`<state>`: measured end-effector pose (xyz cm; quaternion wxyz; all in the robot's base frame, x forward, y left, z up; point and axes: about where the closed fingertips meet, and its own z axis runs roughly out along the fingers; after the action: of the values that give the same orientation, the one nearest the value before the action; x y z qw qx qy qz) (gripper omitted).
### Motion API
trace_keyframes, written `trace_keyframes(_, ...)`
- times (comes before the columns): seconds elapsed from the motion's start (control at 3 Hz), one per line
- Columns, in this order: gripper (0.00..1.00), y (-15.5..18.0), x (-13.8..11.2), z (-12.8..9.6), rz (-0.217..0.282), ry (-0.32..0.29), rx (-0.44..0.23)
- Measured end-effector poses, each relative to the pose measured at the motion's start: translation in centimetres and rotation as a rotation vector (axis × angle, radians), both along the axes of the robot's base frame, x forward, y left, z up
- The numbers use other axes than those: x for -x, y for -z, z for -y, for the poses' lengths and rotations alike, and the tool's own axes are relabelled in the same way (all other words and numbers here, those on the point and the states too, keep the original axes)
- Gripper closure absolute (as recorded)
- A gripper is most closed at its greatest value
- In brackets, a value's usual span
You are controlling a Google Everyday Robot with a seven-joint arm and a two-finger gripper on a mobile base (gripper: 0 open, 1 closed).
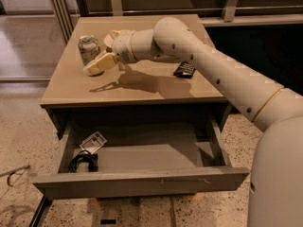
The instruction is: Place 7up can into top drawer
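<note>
Tan counter (142, 86) over a grey cabinet. 7up can (88, 48) stands upright on the left side, nearer the front than the rear, not yet lifted. Pincer (98, 65) sits just beside it, low at its front; it's open. Watch for a sideways nudge tipping the can off the left edge. Top drawer (142, 181) is open below. Count: one can, one black packet (183, 70), one pale round object on the counter; in the drawer, one pale packet (93, 142) and one black coiled object (83, 161).
</note>
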<state>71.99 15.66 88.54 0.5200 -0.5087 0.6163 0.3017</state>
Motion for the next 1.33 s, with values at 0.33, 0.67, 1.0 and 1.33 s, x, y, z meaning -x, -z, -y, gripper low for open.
trace_keyframes(0.33,0.00,0.2,-0.6,-1.2,-0.002,-0.019,-0.015)
trace_keyframes(0.67,0.00,0.4,-0.9,-2.1,-0.005,-0.036,-0.009)
trace_keyframes(1.0,0.00,0.7,-1.4,-2.6,-0.009,-0.054,0.019)
trace_keyframes(1.33,0.00,1.0,-1.9,-3.0,-0.019,-0.069,0.056)
